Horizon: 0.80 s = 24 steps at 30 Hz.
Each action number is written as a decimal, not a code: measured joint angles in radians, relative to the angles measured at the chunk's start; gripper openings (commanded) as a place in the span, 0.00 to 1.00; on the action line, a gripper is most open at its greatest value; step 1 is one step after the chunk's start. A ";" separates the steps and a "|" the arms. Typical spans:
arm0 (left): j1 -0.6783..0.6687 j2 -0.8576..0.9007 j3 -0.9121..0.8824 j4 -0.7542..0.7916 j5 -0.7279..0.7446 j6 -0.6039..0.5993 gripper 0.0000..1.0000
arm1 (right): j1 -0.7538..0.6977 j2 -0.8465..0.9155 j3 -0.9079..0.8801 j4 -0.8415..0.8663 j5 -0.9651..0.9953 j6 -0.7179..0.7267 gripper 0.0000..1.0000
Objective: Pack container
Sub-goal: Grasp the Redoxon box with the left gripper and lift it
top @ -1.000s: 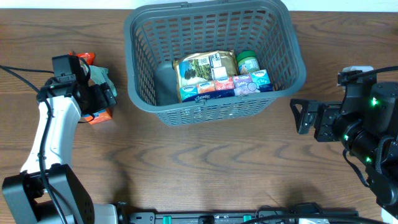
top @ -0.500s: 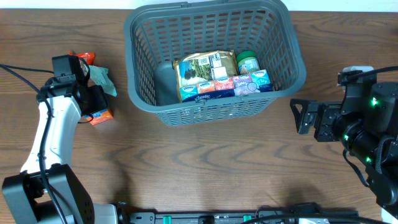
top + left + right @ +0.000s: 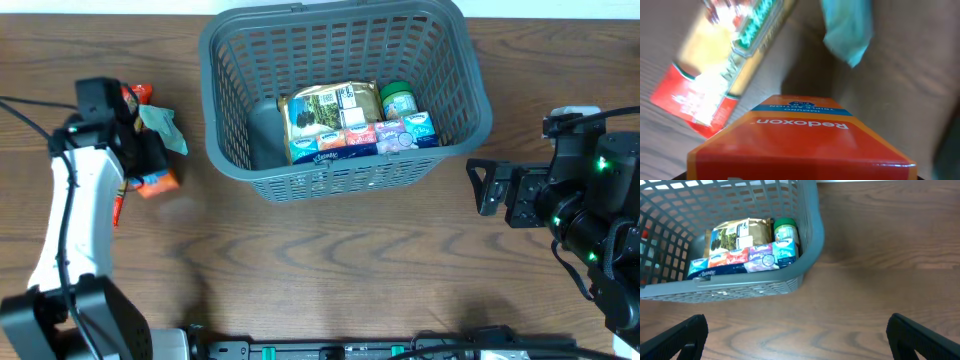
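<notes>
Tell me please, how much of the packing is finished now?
Done: a bag, a green-lidded jar and a tissue pack lie in the basket. In hand: the left gripper seems closed on the Redoxon box. Left: that box, a teal item, a red packet.

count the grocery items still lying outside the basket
3, all left of the basket: an orange Redoxon box nearest the front, a teal packet beside the basket, and a red and yellow packet partly under the left arm, which may hide more.
</notes>
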 measured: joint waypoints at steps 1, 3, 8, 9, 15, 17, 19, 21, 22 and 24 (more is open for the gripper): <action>0.000 -0.014 0.029 -0.012 0.000 0.000 0.54 | 0.000 0.000 0.000 0.000 0.000 0.000 0.99; 0.000 -0.059 0.088 -0.029 -0.001 0.000 0.54 | 0.000 0.000 0.000 0.000 0.000 0.000 0.99; -0.029 -0.198 0.270 -0.054 -0.002 0.000 0.54 | 0.000 0.000 0.000 0.000 0.000 0.000 0.99; -0.039 -0.217 0.297 -0.054 -0.001 0.000 0.54 | 0.000 0.000 0.000 0.000 0.000 0.000 0.99; -0.218 -0.329 0.477 -0.062 0.002 0.024 0.54 | 0.000 0.000 0.000 0.000 0.000 0.000 0.99; -0.296 -0.342 0.519 -0.069 0.009 0.048 0.54 | 0.000 0.000 0.000 0.000 0.000 0.000 0.99; -0.383 -0.344 0.553 -0.074 0.034 0.079 0.54 | 0.000 0.000 0.000 0.000 0.000 0.000 0.99; -0.456 -0.337 0.568 -0.088 0.060 0.111 0.54 | 0.000 0.000 0.000 0.000 0.000 0.000 0.99; -0.486 -0.330 0.573 -0.105 0.069 0.132 0.54 | 0.000 0.000 0.000 0.000 0.000 0.000 0.99; -0.528 -0.305 0.576 -0.154 0.089 0.176 0.54 | 0.000 0.000 0.000 0.000 0.000 0.000 0.99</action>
